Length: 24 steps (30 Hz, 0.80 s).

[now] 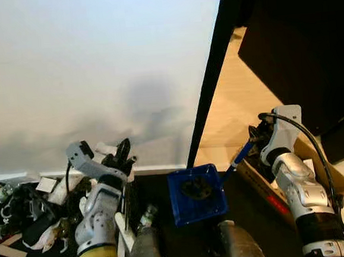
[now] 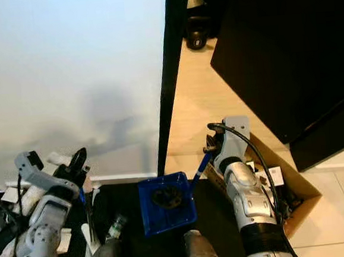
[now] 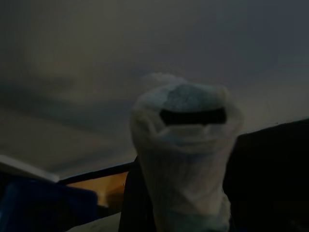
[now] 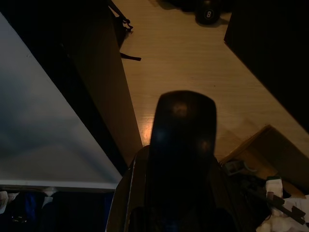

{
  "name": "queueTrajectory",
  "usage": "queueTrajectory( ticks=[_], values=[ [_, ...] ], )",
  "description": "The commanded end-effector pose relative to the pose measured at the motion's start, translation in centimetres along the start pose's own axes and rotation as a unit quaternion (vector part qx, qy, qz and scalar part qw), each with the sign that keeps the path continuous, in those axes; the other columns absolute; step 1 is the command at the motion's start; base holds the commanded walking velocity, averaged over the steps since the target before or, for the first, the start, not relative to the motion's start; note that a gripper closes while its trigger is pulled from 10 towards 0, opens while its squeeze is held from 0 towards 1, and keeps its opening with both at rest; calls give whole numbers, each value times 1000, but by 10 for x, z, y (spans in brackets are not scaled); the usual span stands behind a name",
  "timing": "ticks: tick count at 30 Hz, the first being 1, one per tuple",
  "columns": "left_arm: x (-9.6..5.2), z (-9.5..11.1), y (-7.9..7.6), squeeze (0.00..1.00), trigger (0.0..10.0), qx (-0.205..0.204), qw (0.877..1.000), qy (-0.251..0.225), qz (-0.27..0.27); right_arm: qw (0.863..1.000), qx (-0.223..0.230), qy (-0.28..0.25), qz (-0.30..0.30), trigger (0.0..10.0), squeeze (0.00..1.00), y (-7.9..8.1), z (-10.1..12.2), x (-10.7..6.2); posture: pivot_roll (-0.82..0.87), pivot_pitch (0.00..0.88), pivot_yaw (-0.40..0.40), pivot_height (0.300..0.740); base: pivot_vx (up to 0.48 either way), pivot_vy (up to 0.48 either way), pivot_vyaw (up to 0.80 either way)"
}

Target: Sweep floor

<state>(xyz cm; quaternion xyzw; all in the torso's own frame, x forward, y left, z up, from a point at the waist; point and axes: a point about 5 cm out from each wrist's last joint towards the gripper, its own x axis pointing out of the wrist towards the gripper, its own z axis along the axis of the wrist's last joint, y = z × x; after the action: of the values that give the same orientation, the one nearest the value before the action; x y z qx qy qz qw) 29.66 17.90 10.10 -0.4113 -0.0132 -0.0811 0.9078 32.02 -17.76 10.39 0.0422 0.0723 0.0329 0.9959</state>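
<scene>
A blue dustpan (image 1: 196, 197) hangs low in front of me with a dark clump of dirt (image 1: 196, 188) in it. Its blue handle (image 1: 241, 154) runs up to my right gripper (image 1: 257, 138), which is shut on it. My left gripper (image 1: 124, 155) is raised near the white wall, its black fingers closed around a white-wrapped brush handle (image 3: 186, 145) whose tip (image 1: 104, 148) sticks out beside them. The brush's lower end hangs in view beside my left arm.
A white wall (image 1: 96, 69) stands ahead, ending at a black door frame (image 1: 208, 96). Wooden floor (image 2: 205, 102) runs past it beside a black cabinet (image 2: 285, 48). An open cardboard box (image 2: 284, 185) sits by my right arm. Paper and cable clutter (image 1: 23, 211) lies at the left.
</scene>
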Motion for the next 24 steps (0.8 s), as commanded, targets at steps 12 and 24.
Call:
queueTrajectory(
  ticks=[12,24],
  values=[
    [6,-20,-70,0,10000,-80,982,56,-161,1000,17,1,13,10000,0,7,-3,2,35,224,-42,740,0,0,0],
    [-5,-43,-80,0,10000,-37,961,166,-220,1000,18,0,8,10000,0,4,-3,1,33,224,-36,740,0,0,0]
  ],
)
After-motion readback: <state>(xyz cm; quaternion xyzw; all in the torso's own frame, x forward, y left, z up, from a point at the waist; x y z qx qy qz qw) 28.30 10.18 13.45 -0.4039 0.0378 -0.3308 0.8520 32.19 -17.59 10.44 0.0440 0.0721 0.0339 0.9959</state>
